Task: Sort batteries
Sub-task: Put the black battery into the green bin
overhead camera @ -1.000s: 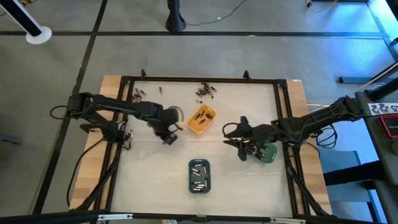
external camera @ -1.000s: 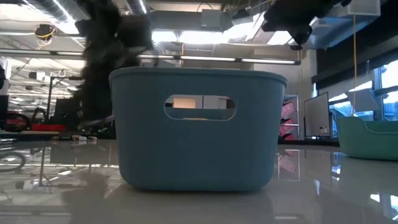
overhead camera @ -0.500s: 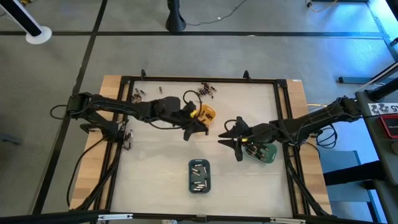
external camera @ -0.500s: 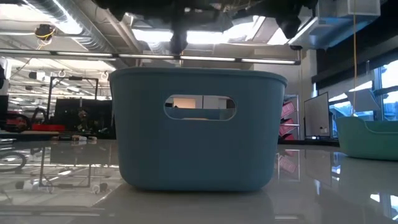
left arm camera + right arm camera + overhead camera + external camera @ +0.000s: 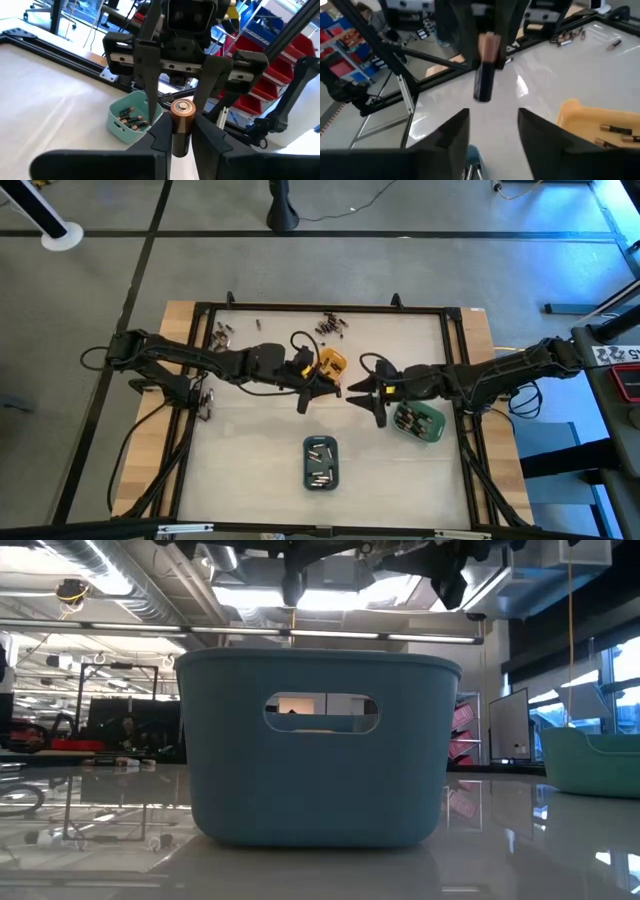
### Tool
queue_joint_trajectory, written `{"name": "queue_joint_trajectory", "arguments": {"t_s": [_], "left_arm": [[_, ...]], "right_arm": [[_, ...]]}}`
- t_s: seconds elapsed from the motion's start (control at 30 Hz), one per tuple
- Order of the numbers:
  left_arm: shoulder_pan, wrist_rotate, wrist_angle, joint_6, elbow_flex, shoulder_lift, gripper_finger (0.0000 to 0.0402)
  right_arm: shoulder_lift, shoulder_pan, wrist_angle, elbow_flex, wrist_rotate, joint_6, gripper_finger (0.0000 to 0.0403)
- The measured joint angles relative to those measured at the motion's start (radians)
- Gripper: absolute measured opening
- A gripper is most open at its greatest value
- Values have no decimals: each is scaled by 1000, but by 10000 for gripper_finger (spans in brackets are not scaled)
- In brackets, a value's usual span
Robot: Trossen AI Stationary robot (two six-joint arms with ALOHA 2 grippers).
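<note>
orange tray (image 5: 331, 364), green tray (image 5: 420, 422), blue tray (image 5: 320, 462) hold batteries (image 5: 319, 463), left claw (image 5: 181, 131) pinching battery (image 5: 181, 116), right claw (image 5: 490, 131) agape, empty

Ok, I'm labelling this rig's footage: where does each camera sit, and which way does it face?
High: overhead, straight down; both arms meet at mid-table, left pincer, right pincer.
Low: table height, facing the blue tray; arms overhead.
Left wrist: past its own fingers clamping a battery, toward the right pincer.
Right wrist: past its open fingers, toward that battery.
Both wrist views share the battery.
</note>
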Motion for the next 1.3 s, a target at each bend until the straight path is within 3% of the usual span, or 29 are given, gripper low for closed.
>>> {"name": "queue_joint_trajectory", "arguments": {"t_s": [0.3, 0.43, 0.57, 0.77, 1.3], "left_arm": [[1, -37, 12, -4, 0, 3, 45], [-8, -42, 23, -6, -1, 13, 42], [-18, -43, 36, -7, -1, 16, 49], [-20, -50, 34, -8, -1, 25, 44], [-19, -52, 51, -2, -1, 29, 48]], "right_arm": [[51, -13, 86, 0, -28, -34, 321], [74, -20, 154, 0, -17, -71, 345], [80, -33, 161, 1, -19, -78, 342], [80, -46, 179, 1, -29, -80, 290], [80, -45, 174, 1, -55, -104, 51]]}}
